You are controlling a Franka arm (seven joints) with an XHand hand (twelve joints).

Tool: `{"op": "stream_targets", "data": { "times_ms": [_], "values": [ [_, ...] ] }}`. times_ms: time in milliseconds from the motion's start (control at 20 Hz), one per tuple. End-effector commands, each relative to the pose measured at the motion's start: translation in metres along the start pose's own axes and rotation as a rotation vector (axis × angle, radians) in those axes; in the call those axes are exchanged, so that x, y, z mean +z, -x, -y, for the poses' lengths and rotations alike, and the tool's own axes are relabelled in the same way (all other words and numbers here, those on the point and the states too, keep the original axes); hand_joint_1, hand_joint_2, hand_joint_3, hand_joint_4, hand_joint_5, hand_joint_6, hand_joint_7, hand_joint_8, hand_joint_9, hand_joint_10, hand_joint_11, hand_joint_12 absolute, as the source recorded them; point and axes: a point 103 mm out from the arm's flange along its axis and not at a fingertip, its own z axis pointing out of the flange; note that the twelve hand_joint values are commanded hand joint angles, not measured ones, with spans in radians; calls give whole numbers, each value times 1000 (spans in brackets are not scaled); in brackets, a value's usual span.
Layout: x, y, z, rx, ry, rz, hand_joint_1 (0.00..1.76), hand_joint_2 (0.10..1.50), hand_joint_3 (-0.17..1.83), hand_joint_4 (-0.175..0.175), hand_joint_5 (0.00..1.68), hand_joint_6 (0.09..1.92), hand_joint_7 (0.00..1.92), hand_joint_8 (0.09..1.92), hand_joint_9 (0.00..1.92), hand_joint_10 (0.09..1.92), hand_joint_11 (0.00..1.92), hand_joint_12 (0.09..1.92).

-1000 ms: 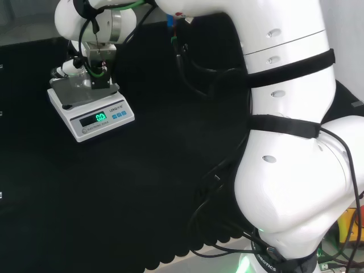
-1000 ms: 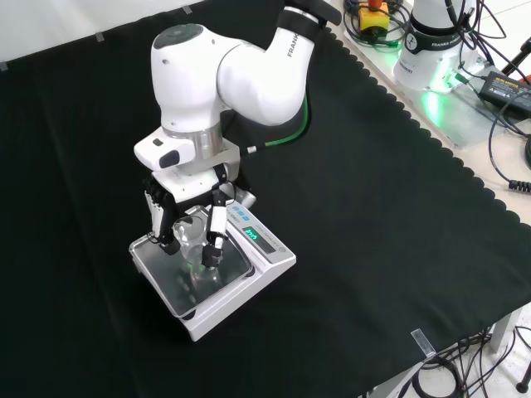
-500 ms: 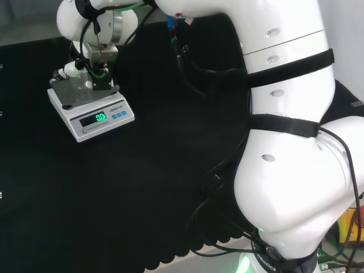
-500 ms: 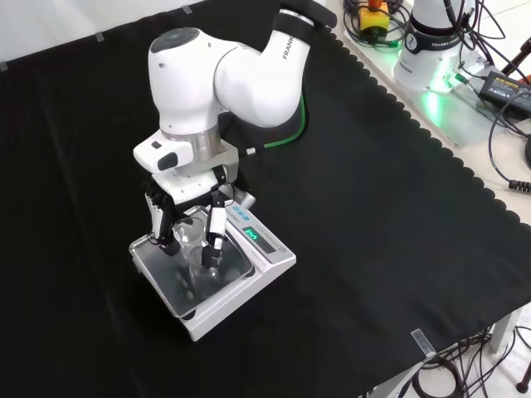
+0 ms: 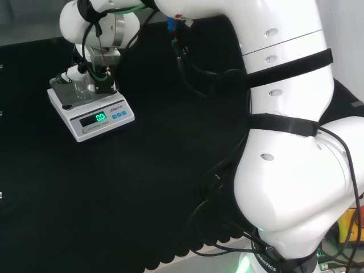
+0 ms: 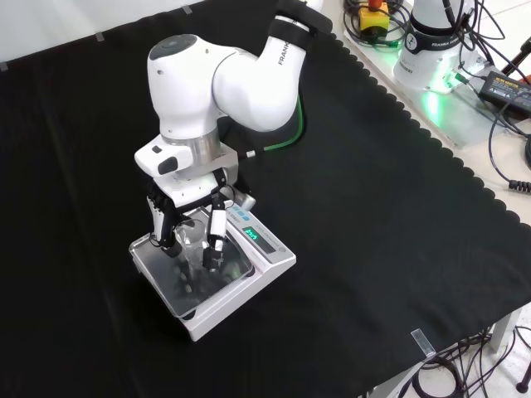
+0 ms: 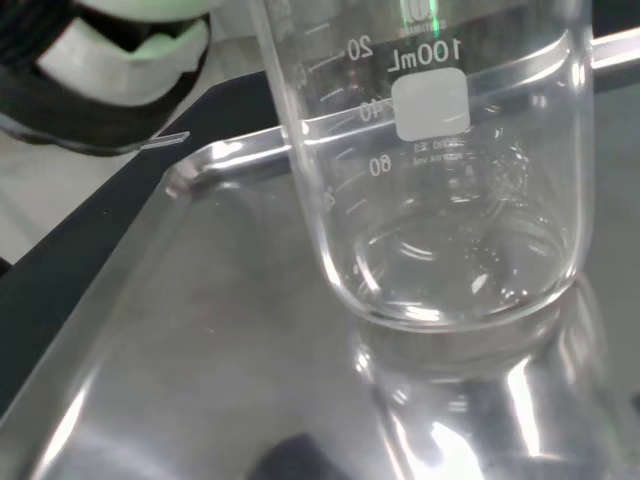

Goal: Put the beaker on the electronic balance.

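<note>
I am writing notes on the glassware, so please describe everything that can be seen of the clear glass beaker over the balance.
The clear glass beaker is a straight-walled cylinder with printed graduation marks and a white label patch. It looks empty. It is held upright just above the shiny metal pan of the white electronic balance, its flat base mirrored in the pan. The black and white robot hand is above it, fingers reaching down on either side of it and holding it.

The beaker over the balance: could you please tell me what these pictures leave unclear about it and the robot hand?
- Beaker rim: cut off by the wrist view's edge.
- Balance reading: too small in the front view.
</note>
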Motion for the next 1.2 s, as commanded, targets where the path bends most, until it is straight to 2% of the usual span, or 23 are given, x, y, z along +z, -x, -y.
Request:
{"op": "stream_targets", "data": {
  "times_ms": [50, 150, 200, 250, 300, 400, 450, 500, 600, 750, 850, 1050, 1200],
  "values": [
    [1, 1, 1, -5, -21, -18, 1071, 864, 617, -175, 1435, 718, 1842, 417, 1920, 525, 1652, 735],
    [0, 0, 1, -4, -42, -29, 1135, 677, 826, -175, 1265, 898, 1826, 415, 1917, 490, 1633, 744],
    [0, 1, 1, -4, -53, -39, 1147, 625, 890, -153, 1216, 956, 1805, 421, 1916, 457, 1604, 772],
    [0, 2, 1, -4, -62, -52, 1142, 607, 906, -95, 1186, 985, 1778, 434, 1903, 428, 1563, 809],
    [-1, 4, 2, -6, -72, -64, 1125, 611, 891, -11, 1164, 997, 1745, 455, 1879, 405, 1512, 852],
    [-3, 4, 0, -12, -110, -72, 916, 674, 762, -107, 1093, 925, 1535, 575, 1698, 370, 1321, 1010],
    [-4, 5, 0, -15, -125, -69, 816, 688, 685, -134, 948, 922, 1314, 664, 1505, 399, 1163, 1118],
    [-5, 5, 0, -16, -139, -63, 730, 698, 596, -137, 748, 908, 1046, 758, 1247, 473, 981, 1219],
    [-8, 6, 0, -20, -169, -60, 603, 714, 449, -129, 467, 794, 623, 862, 792, 687, 679, 1356],
    [-13, 6, 0, -25, -194, -61, 476, 731, 297, -118, 296, 519, 258, 888, 361, 881, 382, 1461],
    [-21, 6, 0, -28, -195, -57, 432, 746, 225, -115, 282, 373, 149, 887, 226, 936, 278, 1498],
    [-54, 6, -1, -56, -179, -98, 401, 761, 164, -111, 295, 257, 89, 882, 146, 960, 197, 1519],
    [-91, 11, 2, -101, -185, -176, 395, 763, 153, -110, 301, 239, 81, 880, 135, 961, 176, 1519]
  ]
}}
